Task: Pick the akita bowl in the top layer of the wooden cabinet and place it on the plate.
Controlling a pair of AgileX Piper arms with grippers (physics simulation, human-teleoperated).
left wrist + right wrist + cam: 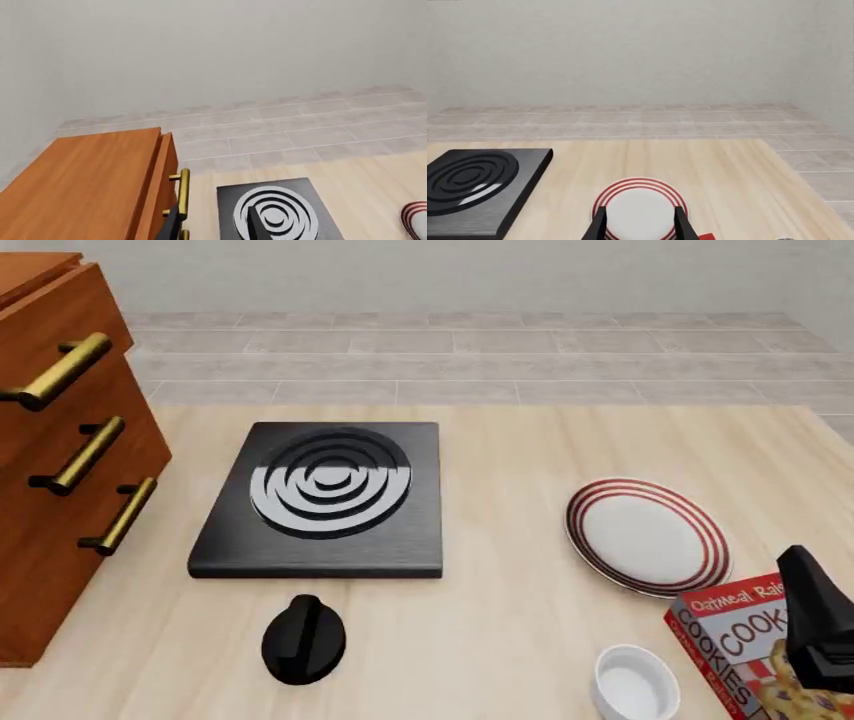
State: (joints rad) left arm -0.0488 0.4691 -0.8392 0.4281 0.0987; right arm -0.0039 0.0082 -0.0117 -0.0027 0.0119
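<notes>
The wooden cabinet (pixel 54 470) stands at the table's left, and all three drawers look shut. Its top layer (pixel 74 340) carries a brass handle (pixel 60 370). The akita bowl is hidden. The plate (pixel 647 537), white with red rings, lies at the right. My left gripper (pixel 304 630) hangs over the table in front of the stove. In the left wrist view it is open (pixel 213 227), with a brass handle (pixel 181 192) just beyond one finger. My right gripper (pixel 639 225) is open near the plate (pixel 639 200), holding nothing.
A black square stove (pixel 320 495) with grey rings sits mid-table between cabinet and plate. A plain white ramekin (pixel 634 685) and a cookie box (pixel 741 635) lie at the front right, beside a moka pot with a black handle. A tiled floor and grey wall lie beyond the table's far edge.
</notes>
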